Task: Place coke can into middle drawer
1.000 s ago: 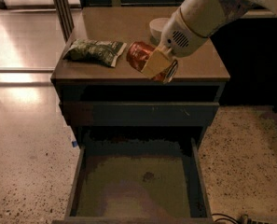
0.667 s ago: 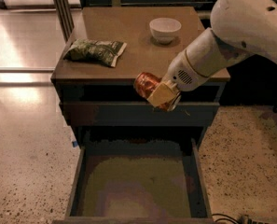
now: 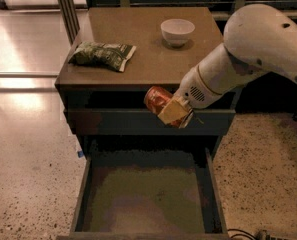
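Where the coke can (image 3: 156, 98) is: in the air in front of the cabinet (image 3: 138, 39), level with the gap under the top; tilted, one end towards the upper left; above the rear part of the open drawer, not inside it
Gripper (image 3: 175, 113): clamped on the coke can from the upper right; tan fingers (image 3: 172, 113) pressed against the can's side and covering its lower end
Arm (image 3: 248, 49): white, thick, coming in from the upper right and sloping down to the gripper
Middle drawer (image 3: 83, 194): pulled out towards the camera; dark blue-grey walls, dull olive-brown floor; directly below the can
Upper drawer front (image 3: 113, 121): shut, dark, just behind the held can
Snack bag (image 3: 102, 55): green and crinkly, lying flat on the left of the cabinet top
White bowl (image 3: 177, 31): upright at the back right of the cabinet top, well apart from the bag
Writing: the can shows red with pale marks, but no word can be read; the print on the bag cannot be read either
Floor (image 3: 28, 159): speckled, glossy at the left; a dark cable (image 3: 240, 232) lies at the lower right
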Controlling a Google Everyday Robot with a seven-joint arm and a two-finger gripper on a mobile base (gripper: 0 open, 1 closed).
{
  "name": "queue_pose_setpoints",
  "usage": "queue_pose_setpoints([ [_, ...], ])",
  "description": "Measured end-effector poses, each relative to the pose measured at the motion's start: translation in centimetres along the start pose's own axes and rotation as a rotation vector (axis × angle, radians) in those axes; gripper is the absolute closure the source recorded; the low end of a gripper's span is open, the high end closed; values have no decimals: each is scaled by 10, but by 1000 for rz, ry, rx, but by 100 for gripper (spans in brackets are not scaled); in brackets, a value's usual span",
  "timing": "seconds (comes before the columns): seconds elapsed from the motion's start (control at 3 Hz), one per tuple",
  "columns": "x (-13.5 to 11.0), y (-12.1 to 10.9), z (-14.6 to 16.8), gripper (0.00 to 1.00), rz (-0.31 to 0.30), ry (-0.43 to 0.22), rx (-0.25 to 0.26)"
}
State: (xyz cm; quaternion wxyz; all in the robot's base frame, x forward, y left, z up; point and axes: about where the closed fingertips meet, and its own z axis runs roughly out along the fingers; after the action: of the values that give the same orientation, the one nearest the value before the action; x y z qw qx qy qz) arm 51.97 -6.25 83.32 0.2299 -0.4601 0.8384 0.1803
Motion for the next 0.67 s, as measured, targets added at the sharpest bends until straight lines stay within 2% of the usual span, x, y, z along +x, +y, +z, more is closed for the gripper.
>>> queue_pose_setpoints([
  [0.33,51,20,56,100,80,4,-35],
  [0.67,108,48,114,100,145,41,-73],
])
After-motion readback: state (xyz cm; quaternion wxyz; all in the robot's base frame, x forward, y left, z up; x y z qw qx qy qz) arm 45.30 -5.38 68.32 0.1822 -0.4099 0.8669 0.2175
